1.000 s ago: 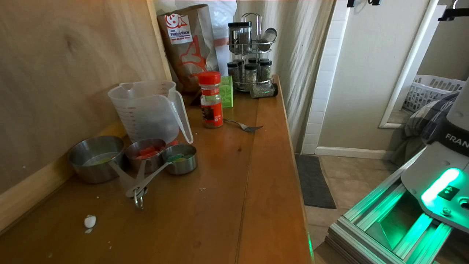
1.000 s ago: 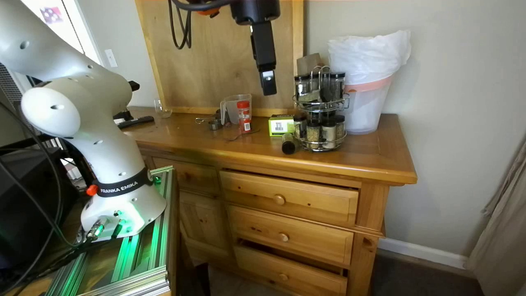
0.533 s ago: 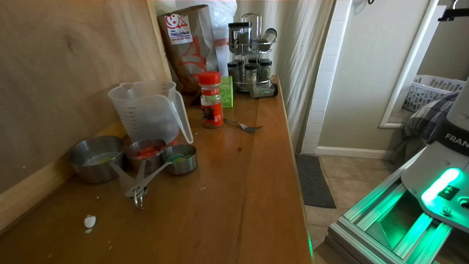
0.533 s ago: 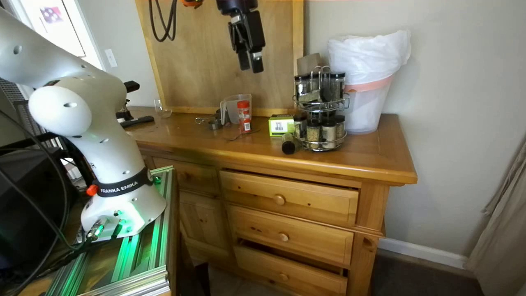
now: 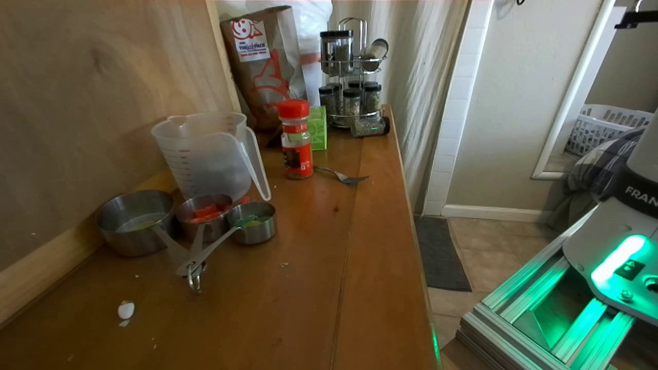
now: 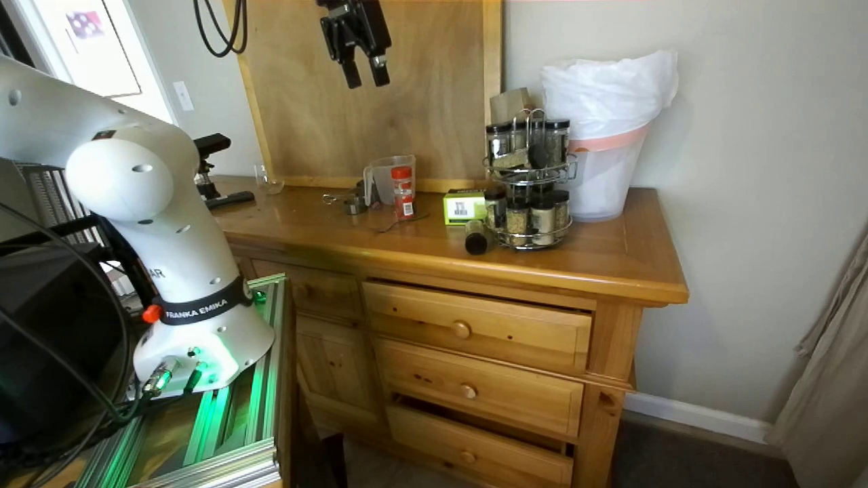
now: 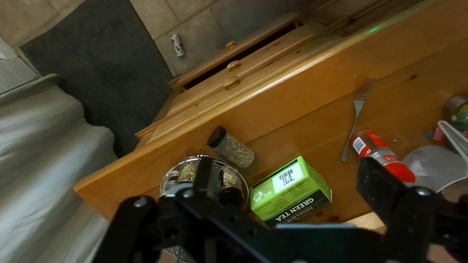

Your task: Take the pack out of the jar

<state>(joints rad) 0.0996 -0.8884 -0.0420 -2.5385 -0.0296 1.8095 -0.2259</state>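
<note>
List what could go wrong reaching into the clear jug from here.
The open gripper might bump the red-capped bottle, which stands near the jug, and tip it. It could also catch the metal cups by the jug; their handles share a ring, so one snag may drag all three. No pack is discernible in the jug, so a grasp could miss.

The translucent jug (image 5: 208, 159) stands upright behind three metal cups (image 5: 217, 229) and beside a red-capped bottle (image 5: 296, 144).

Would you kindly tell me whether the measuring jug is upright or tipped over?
Upright: in both exterior views, the measuring jug stands with its opening at the top.
</note>
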